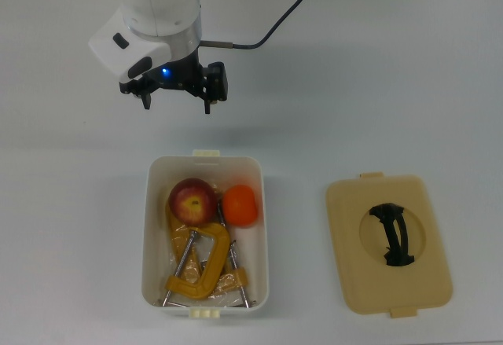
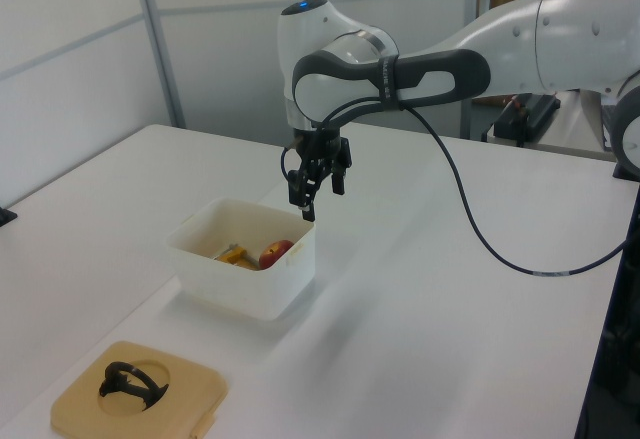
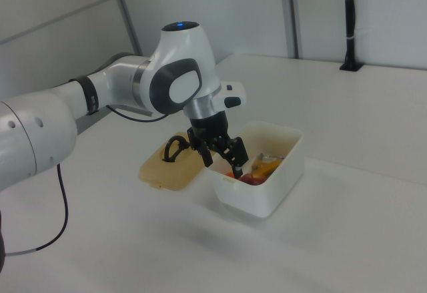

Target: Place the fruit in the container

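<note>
In the top view, the apple [image 1: 192, 200] and orange [image 1: 240, 205] lie side by side inside the container [image 1: 262, 235], above the clamps [image 1: 200, 266]. The lid [image 1: 389, 245] lies on the top view's right

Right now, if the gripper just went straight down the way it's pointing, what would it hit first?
Most likely bare table. The gripper is open, empty, pointing down, and in the top view sits beyond the container's far rim, not over it. The side views make depth less certain.
</note>
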`<state>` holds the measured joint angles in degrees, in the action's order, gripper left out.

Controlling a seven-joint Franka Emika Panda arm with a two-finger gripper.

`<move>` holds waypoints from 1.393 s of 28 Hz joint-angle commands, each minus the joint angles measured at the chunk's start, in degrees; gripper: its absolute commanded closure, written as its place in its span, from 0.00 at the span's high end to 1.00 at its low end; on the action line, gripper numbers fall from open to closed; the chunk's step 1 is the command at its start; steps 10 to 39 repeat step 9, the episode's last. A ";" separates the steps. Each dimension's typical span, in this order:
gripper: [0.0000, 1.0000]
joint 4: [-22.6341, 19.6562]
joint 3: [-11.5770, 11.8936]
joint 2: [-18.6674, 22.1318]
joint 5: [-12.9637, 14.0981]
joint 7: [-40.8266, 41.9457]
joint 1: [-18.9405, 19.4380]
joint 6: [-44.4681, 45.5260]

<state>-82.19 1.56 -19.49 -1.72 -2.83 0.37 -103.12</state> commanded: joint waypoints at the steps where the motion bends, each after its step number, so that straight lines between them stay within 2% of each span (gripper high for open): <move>1: 1.00 -0.96 0.46 1.20 -0.48 0.54 0.33 1.61; 39: 1.00 -0.96 0.46 1.29 -0.57 0.54 0.42 2.40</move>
